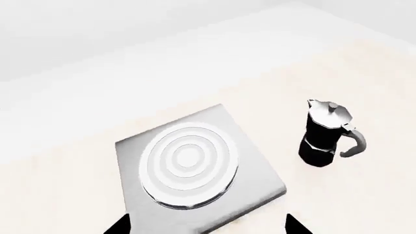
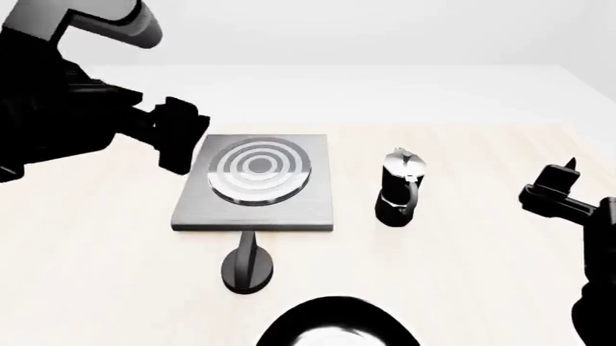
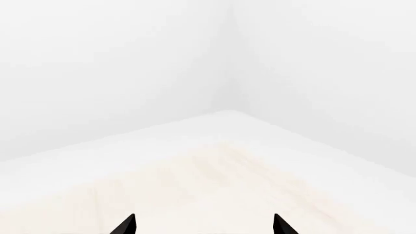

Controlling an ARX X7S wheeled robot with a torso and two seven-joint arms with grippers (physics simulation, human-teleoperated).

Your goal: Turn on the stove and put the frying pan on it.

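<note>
The stove (image 2: 258, 182) is a flat dark-grey slab with a ringed burner in the middle of the table; in the left wrist view the stove (image 1: 195, 165) lies just ahead of the fingertips. Its black round knob (image 2: 247, 268) sits at the slab's near edge. Only part of the frying pan (image 2: 335, 326) shows at the bottom edge of the head view: a black rim with a pale glossy inside, the handle out of view. My left gripper (image 2: 185, 137) (image 1: 206, 226) hovers open at the stove's left side, holding nothing. My right gripper (image 2: 556, 189) (image 3: 202, 225) is open and empty, far right.
A black moka pot (image 2: 399, 189) with a silver lid stands upright to the right of the stove, between it and my right gripper; the moka pot (image 1: 327, 134) also shows in the left wrist view. The pale table (image 2: 115, 274) runs back to a white wall.
</note>
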